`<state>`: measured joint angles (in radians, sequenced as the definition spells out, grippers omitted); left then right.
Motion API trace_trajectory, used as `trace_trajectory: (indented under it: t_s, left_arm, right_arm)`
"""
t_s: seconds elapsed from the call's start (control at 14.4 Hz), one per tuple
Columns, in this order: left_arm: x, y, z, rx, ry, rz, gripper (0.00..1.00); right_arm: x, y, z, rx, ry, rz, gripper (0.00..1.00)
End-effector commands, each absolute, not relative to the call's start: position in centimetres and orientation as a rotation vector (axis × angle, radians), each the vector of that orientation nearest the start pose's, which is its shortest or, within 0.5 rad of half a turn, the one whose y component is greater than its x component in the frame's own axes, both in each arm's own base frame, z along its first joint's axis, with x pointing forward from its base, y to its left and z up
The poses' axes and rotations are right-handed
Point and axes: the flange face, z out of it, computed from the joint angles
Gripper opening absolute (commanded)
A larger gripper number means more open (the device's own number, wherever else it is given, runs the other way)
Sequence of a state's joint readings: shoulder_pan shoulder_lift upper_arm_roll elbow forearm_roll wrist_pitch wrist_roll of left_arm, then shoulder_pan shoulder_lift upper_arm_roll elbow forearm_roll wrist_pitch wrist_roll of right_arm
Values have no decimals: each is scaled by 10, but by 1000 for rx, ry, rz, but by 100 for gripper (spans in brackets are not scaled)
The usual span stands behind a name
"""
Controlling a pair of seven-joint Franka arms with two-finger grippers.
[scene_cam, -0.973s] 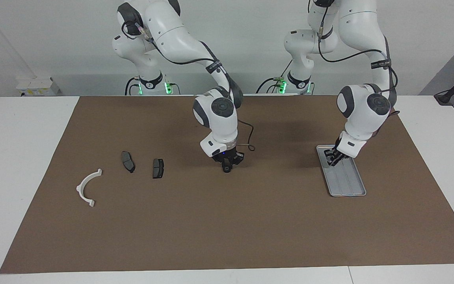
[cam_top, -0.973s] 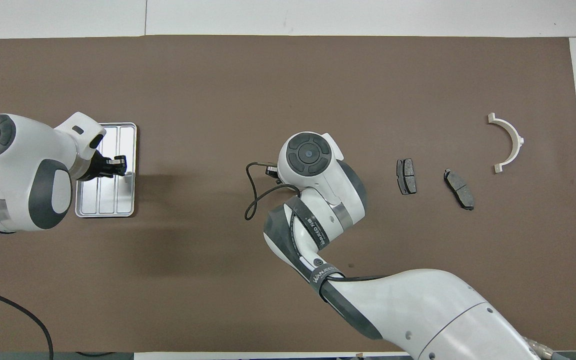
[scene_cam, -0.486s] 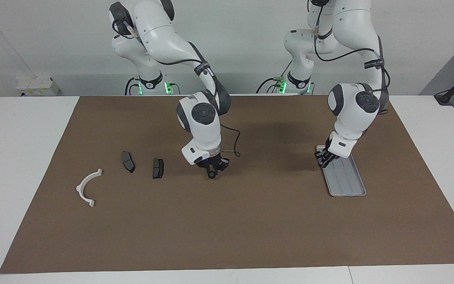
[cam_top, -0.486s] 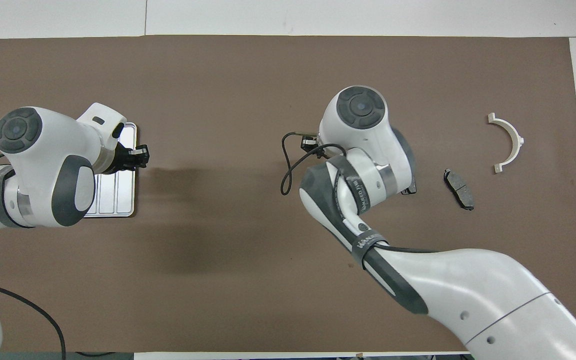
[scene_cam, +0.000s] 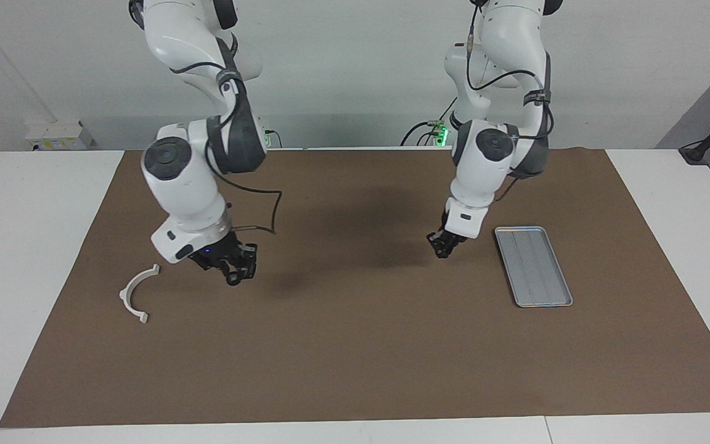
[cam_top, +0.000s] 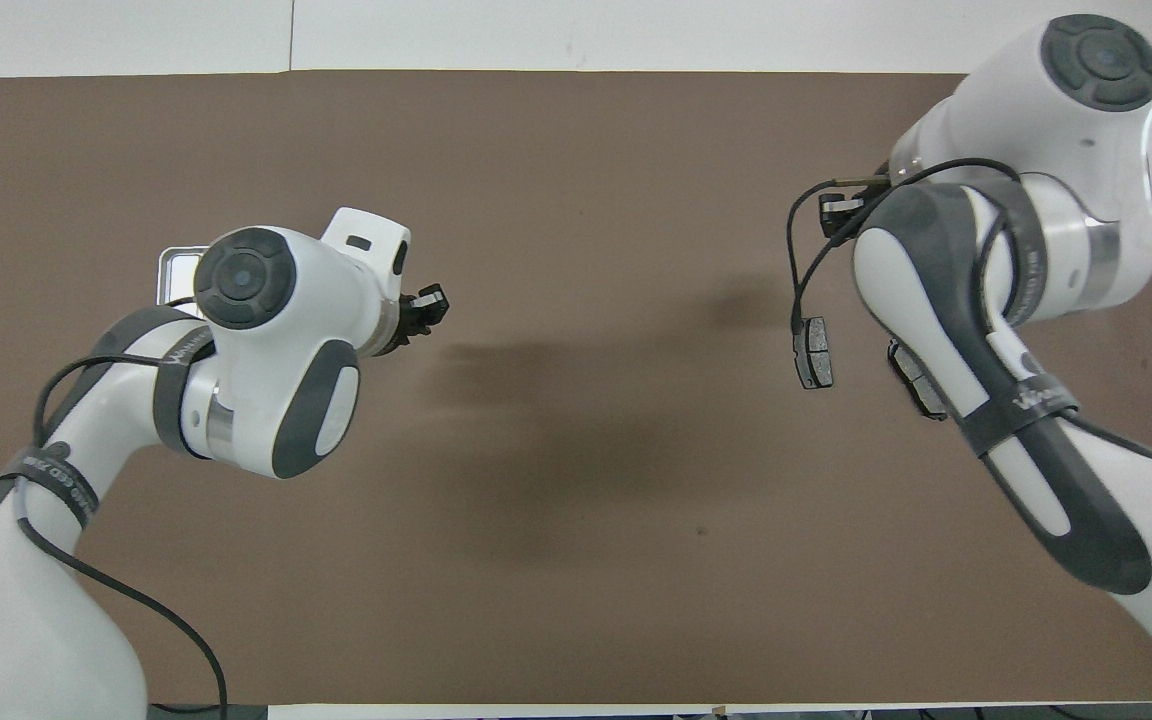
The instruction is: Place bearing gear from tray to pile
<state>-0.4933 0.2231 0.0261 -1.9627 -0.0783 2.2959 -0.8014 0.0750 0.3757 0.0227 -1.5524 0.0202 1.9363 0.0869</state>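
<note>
The silver tray (scene_cam: 534, 266) lies toward the left arm's end with nothing on its ridges; in the overhead view only its corner (cam_top: 172, 262) shows past the left arm. My right gripper (scene_cam: 232, 275) hangs high over the pile, shut on a small dark round part that looks like the bearing gear (scene_cam: 232, 280). The white half-ring bracket (scene_cam: 135, 293) lies beside it. One brake pad (cam_top: 814, 352) shows whole and the other brake pad (cam_top: 909, 372) partly, under the right arm. My left gripper (scene_cam: 444, 248) (cam_top: 428, 304) hangs shut over bare mat beside the tray.
A brown mat (scene_cam: 355, 345) covers most of the white table (scene_cam: 28, 246). The right arm's wrist cable (scene_cam: 269, 213) loops out beside its hand. Both arms cast shadows on the middle of the mat.
The right arm swung from mid-table to over the pile, carrying the small part. The left gripper left the tray, rose and moved toward the middle.
</note>
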Motion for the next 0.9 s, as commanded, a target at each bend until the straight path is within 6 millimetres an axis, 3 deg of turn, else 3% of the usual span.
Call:
trace_trajectory:
  t_s: [0.0,0.07,0.14,0.21,0.35,0.49,0.56,0.83]
  left_arm:
    - [549,-367,367,-3164,-756,-66,4]
    - [553,-389,369,-3160,-755,-55,4]
    - [546,-417,357,-3154,-734,-38,4]
    - [539,-430,344,-3140,-734,-32,4]
    - [536,-434,339,-3126,-692,-61,4]
    - [525,-447,309,-3099,-652,-27,4]
    - [525,-448,304,-3094,-649,-21,4]
    - [527,-448,305,-3094,-661,-28,4]
  right_arm:
    - [667,-11,424,-3087,-181,3,0]
    - [666,-32,422,-3088,-214,5,0]
    - [663,-45,416,-3092,-237,19,0]
    - [659,-55,405,-3096,-233,27,0]
    - [652,-58,386,-3106,-228,-9,0]
    - [650,-58,370,-3109,-219,-21,0]
    - [648,-58,362,-3110,-216,-28,0]
    - [631,-58,322,-3112,-228,-47,0]
